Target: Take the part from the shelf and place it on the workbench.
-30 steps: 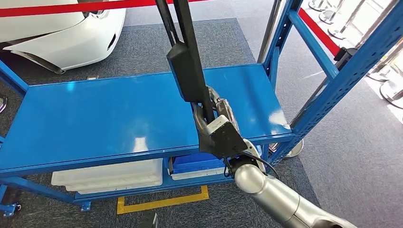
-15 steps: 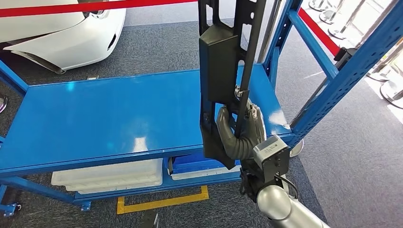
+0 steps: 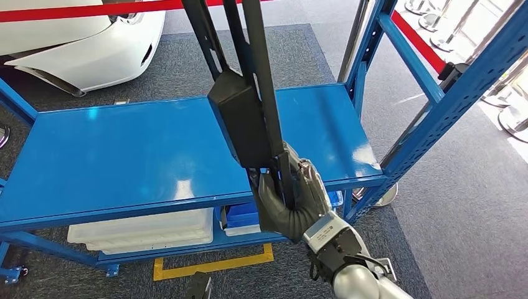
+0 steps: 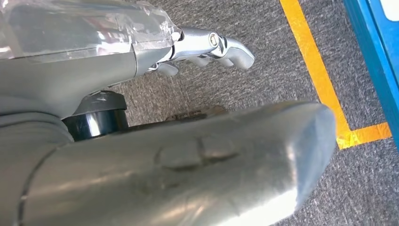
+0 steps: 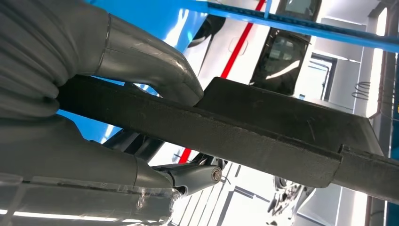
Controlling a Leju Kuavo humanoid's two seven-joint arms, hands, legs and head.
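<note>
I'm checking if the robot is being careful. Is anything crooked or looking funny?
Yes. The long black part leans over the blue shelf instead of lying flat. The right hand grips only its bottom end, so most of it sticks up high. Nothing looks broken or spilled.

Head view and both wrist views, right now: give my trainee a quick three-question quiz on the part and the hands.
1. True or false: the black part is lying flat on the blue shelf.
2. Which hand grips the part? A) left hand B) right hand C) both
3. Fill in: the left hand hangs over grey carpet marked with a ____ line.

Key:
1. False. The part is held up above the shelf, rising out of the top of the head view.
2. B. The right hand is wrapped around its lower end.
3. Yellow. The left hand holds nothing.
</note>
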